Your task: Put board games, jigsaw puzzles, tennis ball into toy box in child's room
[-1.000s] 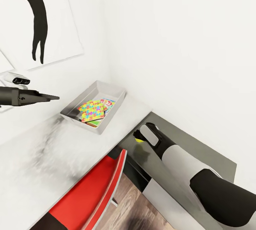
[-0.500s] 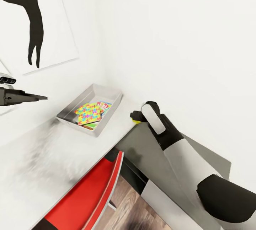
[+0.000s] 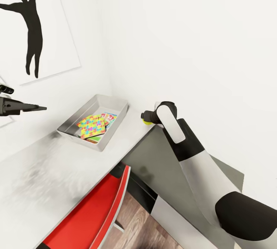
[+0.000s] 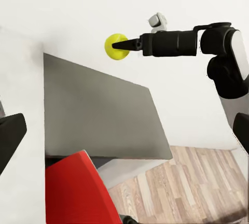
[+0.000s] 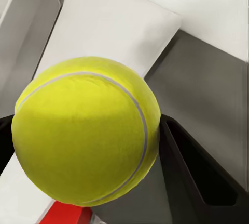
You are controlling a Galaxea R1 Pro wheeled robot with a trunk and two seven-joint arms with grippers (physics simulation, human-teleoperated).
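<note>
The left gripper (image 3: 36, 107) enters the head view from the left edge, its arm cut off; its 2 fingers taper to a thin dark point there, and they are spread apart, since the left wrist view catches a dark fingertip (image 4: 9, 140) at its left edge and another at its right edge. The right gripper (image 3: 145, 117) is mostly hidden behind its own black and white wrist in the head view, with a sliver of yellow showing at its tip. The left wrist view shows it side-on: its fingers are pinched on the tennis ball (image 4: 117, 46), held in the air above the dark grey surface (image 4: 98, 115). In the right wrist view the tennis ball (image 5: 85, 130) sits between 2 black fingers (image 5: 197, 172), touching both. The grey toy box (image 3: 115, 124) rests on the white table (image 3: 42, 179) in the corner, near the ball and to its left. Inside lie a bright jigsaw puzzle (image 3: 91, 124) and what seem to be other flat boxes beneath it, partly covered. A red chair (image 3: 92, 210) is tucked under the table.
</note>
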